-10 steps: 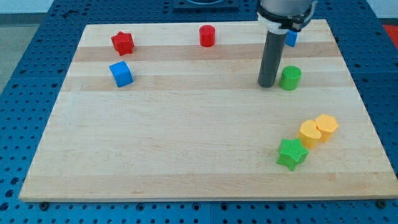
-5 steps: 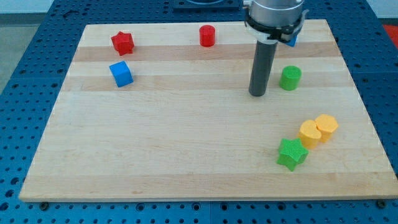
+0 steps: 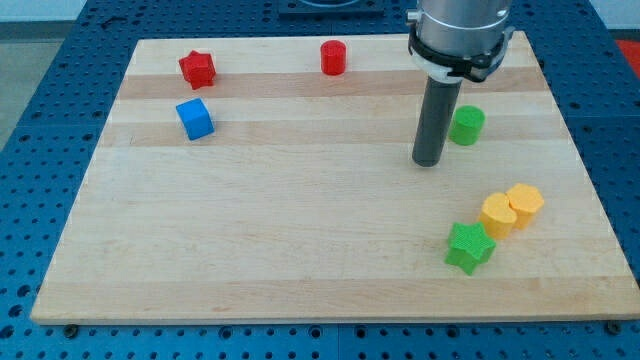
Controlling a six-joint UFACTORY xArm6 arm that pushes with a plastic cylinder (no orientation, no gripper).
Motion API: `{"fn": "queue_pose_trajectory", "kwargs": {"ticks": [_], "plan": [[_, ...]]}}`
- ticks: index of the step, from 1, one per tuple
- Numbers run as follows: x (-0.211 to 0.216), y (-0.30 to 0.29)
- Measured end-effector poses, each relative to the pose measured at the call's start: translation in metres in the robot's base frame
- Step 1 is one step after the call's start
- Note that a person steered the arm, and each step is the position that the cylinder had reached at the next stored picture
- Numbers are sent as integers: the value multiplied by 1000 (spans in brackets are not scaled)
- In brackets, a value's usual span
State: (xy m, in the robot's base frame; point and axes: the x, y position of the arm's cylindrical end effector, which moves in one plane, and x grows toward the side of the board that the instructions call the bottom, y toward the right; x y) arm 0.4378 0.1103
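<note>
Camera view: my tip (image 3: 428, 162) rests just left of the green cylinder (image 3: 466, 125), with a straight dark rod as end effector

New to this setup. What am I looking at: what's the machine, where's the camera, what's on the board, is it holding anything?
It is one robot arm that ends in a straight dark rod, with no gripper, so it holds nothing. The single camera looks down at a slant on a wooden board. My tip rests on the board just to the view's left of, and slightly below, the green cylinder, with a small gap between them. Toward the view's bottom right lie two yellow blocks touching each other, and a green star against them. At the view's top left are a red star and a blue cube; a red cylinder sits at top centre.
</note>
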Motion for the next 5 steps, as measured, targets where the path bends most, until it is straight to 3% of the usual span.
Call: {"fn": "queue_pose_trajectory", "kwargs": {"ticks": [1, 4, 5], "plan": [[6, -9], [92, -60], [17, -21]]}}
